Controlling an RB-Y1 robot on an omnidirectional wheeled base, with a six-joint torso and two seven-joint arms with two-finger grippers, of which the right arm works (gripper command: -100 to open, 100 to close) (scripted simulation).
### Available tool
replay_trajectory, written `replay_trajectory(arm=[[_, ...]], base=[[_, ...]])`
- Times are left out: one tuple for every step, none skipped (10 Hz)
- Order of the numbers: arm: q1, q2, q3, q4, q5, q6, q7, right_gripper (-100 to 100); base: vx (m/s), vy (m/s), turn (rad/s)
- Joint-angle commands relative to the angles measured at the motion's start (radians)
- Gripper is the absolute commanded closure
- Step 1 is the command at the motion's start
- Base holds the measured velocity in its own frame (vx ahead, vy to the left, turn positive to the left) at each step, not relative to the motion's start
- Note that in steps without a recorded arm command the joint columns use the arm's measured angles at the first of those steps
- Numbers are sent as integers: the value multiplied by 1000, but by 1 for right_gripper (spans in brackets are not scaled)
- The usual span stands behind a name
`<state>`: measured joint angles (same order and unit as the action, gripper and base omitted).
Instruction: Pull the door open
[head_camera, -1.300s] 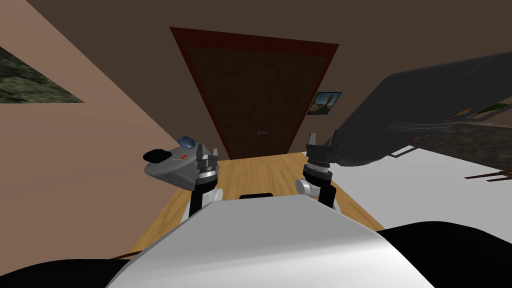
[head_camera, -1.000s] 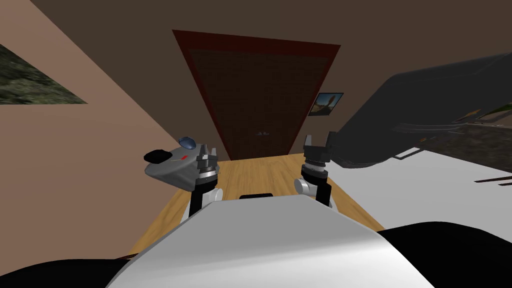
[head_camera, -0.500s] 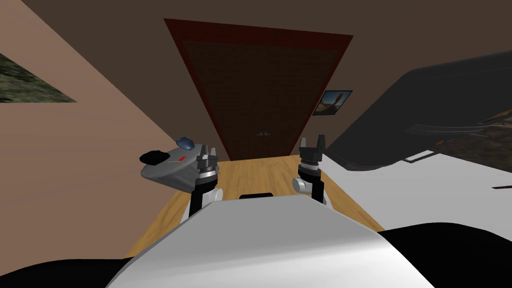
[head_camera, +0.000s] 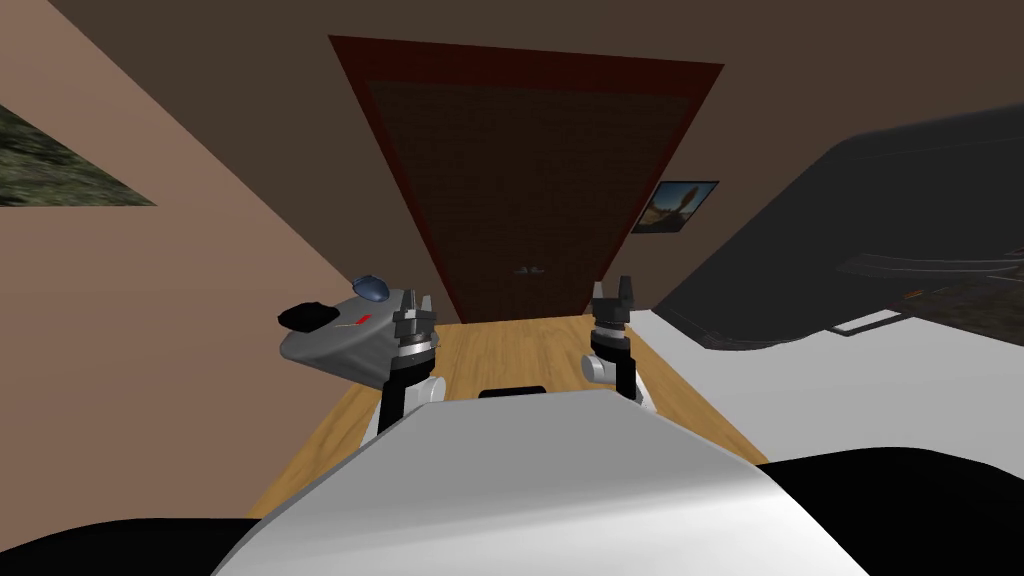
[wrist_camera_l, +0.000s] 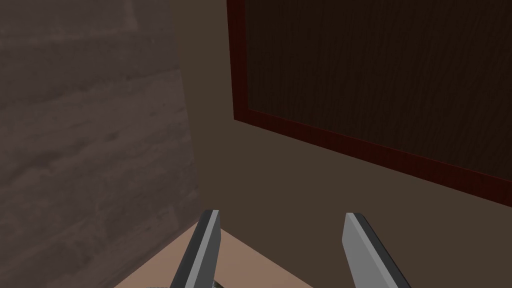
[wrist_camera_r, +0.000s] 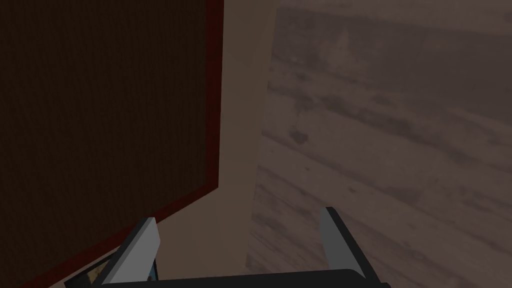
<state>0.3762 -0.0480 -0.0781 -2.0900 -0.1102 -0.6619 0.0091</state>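
A dark brown door (head_camera: 520, 170) in a dark red frame stands ahead at the end of a wood floor, with a small handle (head_camera: 526, 270) low on its panel. The door looks closed. My left gripper (head_camera: 416, 304) is held in front of my chest, open, well short of the door; its wrist view shows the door's panel (wrist_camera_l: 380, 75) and red frame beyond the open fingers (wrist_camera_l: 205, 245). My right gripper (head_camera: 612, 291) is also raised and open, short of the door; its wrist view shows the door (wrist_camera_r: 100, 125) past its fingers (wrist_camera_r: 140, 247).
A grey device (head_camera: 335, 335) with a blue dome sits at my left gripper's side against the tan left wall. A large dark slanted body (head_camera: 860, 230) and a white surface (head_camera: 850, 390) crowd the right. A small picture (head_camera: 677, 206) hangs right of the door. Wood floor (head_camera: 510, 350) leads ahead.
I have moved toward the door, which looks larger. My right gripper has shifted left, away from the dark body. The left gripper has held its place.
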Motion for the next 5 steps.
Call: replay_trajectory(arm=[[-17,-1,-1,28,1,0,1,-100],[-29,-6,-3,62,0,-4,-1,-100],[-41,-10,-4,95,0,-8,-3,-100],[-53,-14,-5,128,-1,-12,-5,-100],[-64,-18,-7,156,-1,-16,-7,-100]], base=[[59,-14,9],[52,-10,27],[69,-10,52],[81,-19,54],[104,-14,41]])
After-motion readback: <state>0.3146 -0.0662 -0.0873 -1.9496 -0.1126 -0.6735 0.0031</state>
